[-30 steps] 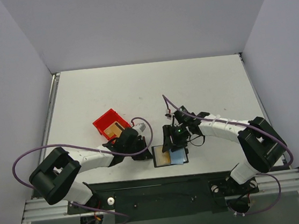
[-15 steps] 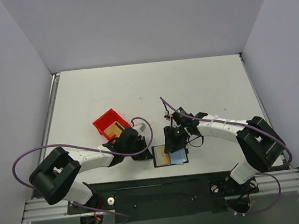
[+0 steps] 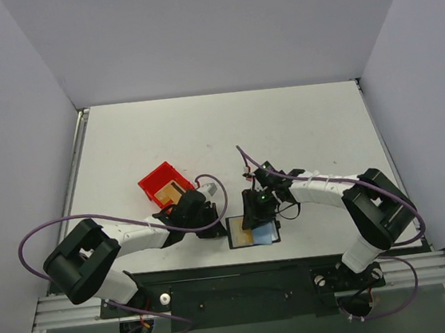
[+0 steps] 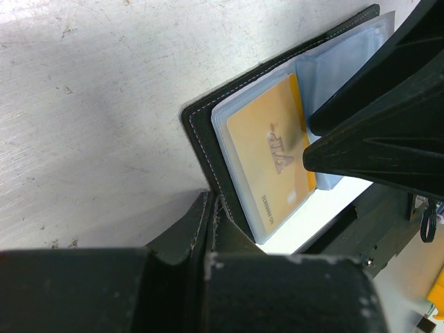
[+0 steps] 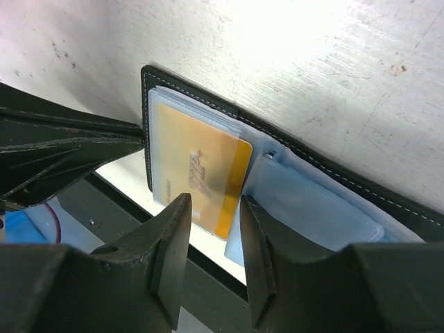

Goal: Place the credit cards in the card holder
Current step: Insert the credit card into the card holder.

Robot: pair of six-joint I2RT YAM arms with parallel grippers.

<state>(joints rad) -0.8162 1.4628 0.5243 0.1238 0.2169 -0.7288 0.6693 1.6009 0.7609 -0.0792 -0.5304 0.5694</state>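
At far left a red bin [image 3: 150, 181] holds spare gold credit cards [image 3: 169, 193]. Next, the left gripper [image 4: 211, 201], jaws closed on nothing I can see, rests its tips against the left edge of the open card holder [image 4: 198, 132], seemingly to pin it flat on the table [image 3: 282, 127]. One gold card [image 4: 267, 159] sits mostly inside the holder's clear sleeve [image 4: 223, 132], one end sticking out. The right gripper [image 5: 214, 205] hovers over that end, jaws partly apart and straddling it, likely to nudge it home.
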